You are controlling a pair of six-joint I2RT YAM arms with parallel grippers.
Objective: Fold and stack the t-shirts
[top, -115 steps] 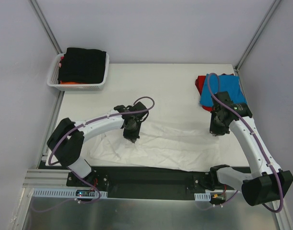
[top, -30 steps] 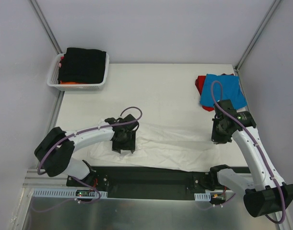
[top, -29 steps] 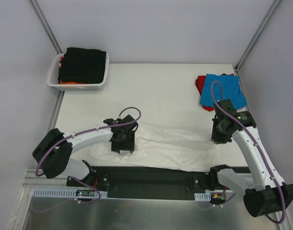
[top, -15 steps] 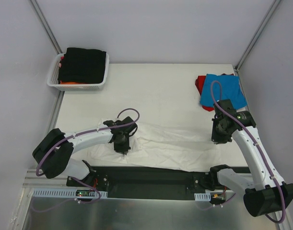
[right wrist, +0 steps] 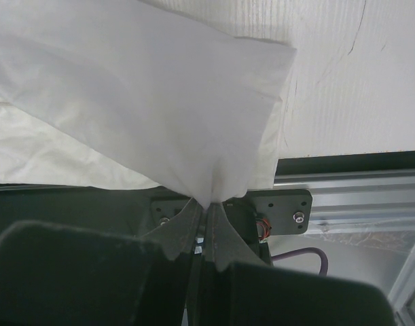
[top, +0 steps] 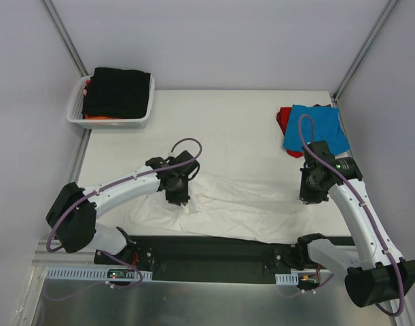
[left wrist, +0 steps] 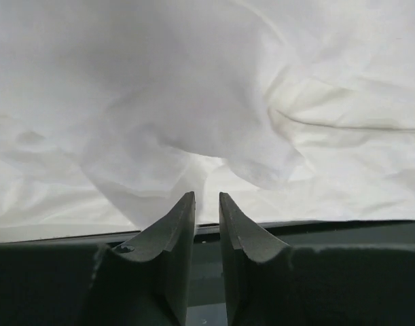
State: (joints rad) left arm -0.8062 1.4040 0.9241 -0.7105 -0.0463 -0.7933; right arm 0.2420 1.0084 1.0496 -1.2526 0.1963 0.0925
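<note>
Only wrist view reveals right gripper (right wrist: pixel 206 207) pinching white t-shirt (right wrist: pixel 146 102).

Lab cell: panelled walls (top: pixel 214 41), aluminium framing (top: pixel 66 37).

Five cotton tops show: large white t-shirt (top: pixel 248 204), bright blue t-shirt (top: pixel 319 129), red t-shirt (top: pixel 282 117), black t-shirt (top: pixel 119 92), orange t-shirt (top: pixel 102 117), one each. One white plastic lattice basket (top: pixel 75 109).

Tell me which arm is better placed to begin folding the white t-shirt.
Right, probably. The right claw is shut on a corner of the white t-shirt, so it could carry that corner over. The left claw shows a narrow gap with no cloth in it, so it must grasp first.
</note>
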